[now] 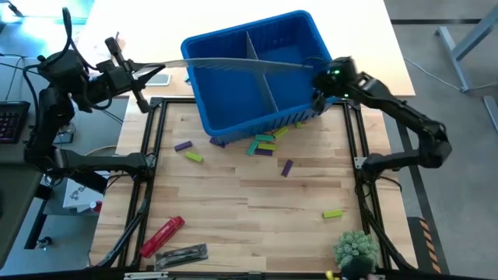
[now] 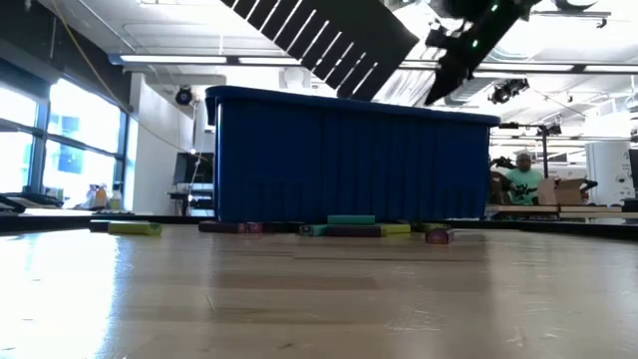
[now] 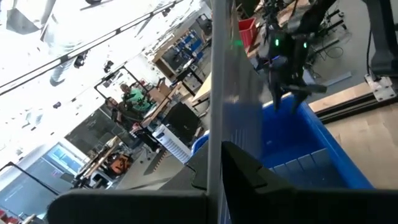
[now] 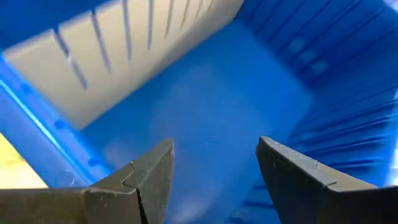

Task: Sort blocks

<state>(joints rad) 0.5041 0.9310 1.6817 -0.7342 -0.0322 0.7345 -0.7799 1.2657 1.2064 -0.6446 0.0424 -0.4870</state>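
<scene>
Both arms are matte black, built of rounded tubular links joined by bulkier cylindrical joint housings. The left arm carries loose black cables looping off its upper links. The right arm shows a small green indicator light glowing on its wrist housing. The right gripper has two dark grey, wedge-shaped fingers with stepped, notched inner edges.

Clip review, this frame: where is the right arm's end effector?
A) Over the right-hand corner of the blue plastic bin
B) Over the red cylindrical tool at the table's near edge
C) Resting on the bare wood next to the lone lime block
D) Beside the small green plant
A: the high view puts the right end effector at the blue plastic bin, and its wrist view shows open fingers above the bin's floor.
</scene>
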